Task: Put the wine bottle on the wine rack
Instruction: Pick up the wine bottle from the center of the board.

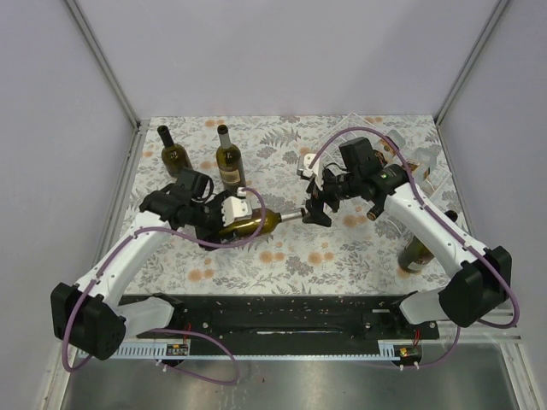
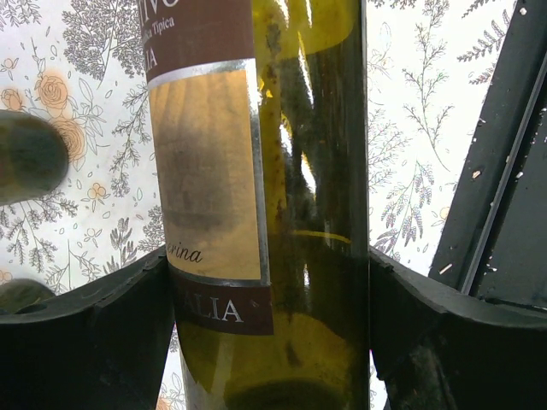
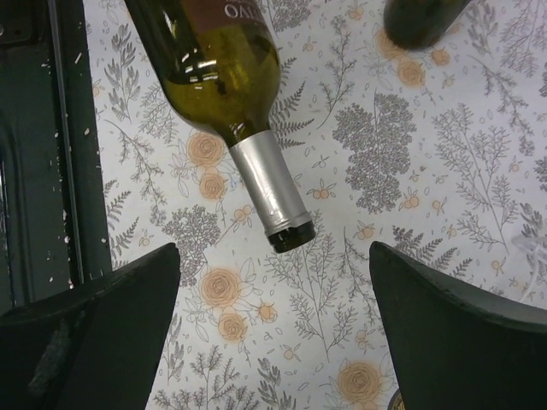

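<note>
Top external view is showing the wine bottle [image 1: 249, 224] lying horizontal over the left-middle of the flowered tablecloth [image 1: 291, 260], with its neck pointing right. The left gripper [image 1: 224, 212] is clamping the bottle's body at the label. In the left wrist view its fingers [image 2: 94, 333] are pressing against both sides of the glass, with the label and the green body filling the space between them. The bottle is hanging above the cloth, not resting on it.

The right gripper [image 1: 314, 212] is sitting just off the bottle's mouth with its jaws spread wide, gripping nothing. In the right wrist view the silver-capped neck is pointing toward the gap between the two dark fingers [image 3: 94, 329] without touching either one.

The wine rack [image 1: 425, 164] is standing at the far right of the table, partly hidden behind the right arm and well apart from the held bottle. A far-left bottle [image 1: 174, 152] and a labelled bottle [image 1: 229, 162] are standing upright behind the left gripper. A right-side bottle [image 1: 416, 254] is standing beside the right arm.
</note>
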Controlling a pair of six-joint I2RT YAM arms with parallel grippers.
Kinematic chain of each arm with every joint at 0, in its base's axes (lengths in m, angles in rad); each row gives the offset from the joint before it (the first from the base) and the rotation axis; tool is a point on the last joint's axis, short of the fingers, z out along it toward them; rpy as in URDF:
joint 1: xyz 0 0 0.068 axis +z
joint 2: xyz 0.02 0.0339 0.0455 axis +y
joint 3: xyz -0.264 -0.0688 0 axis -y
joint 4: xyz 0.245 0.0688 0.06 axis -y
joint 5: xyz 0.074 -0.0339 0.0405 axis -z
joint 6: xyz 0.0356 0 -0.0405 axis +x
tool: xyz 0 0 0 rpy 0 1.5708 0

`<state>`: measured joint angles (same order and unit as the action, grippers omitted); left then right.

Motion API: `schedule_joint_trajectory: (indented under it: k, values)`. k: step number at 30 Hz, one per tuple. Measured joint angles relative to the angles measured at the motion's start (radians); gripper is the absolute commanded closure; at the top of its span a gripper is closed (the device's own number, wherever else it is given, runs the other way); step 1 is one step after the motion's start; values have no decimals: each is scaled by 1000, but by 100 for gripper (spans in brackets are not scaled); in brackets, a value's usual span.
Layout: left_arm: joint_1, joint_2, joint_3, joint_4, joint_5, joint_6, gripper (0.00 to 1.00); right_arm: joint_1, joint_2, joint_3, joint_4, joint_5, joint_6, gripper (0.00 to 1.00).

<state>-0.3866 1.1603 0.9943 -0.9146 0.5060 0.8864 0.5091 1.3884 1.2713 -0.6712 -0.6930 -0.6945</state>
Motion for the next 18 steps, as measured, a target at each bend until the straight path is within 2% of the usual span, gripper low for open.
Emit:
schedule_joint_trajectory:
  k: [18]
  values:
    - [-72, 20, 146, -95, -14, 11, 100, 121, 121, 130, -147, 63, -126, 0]
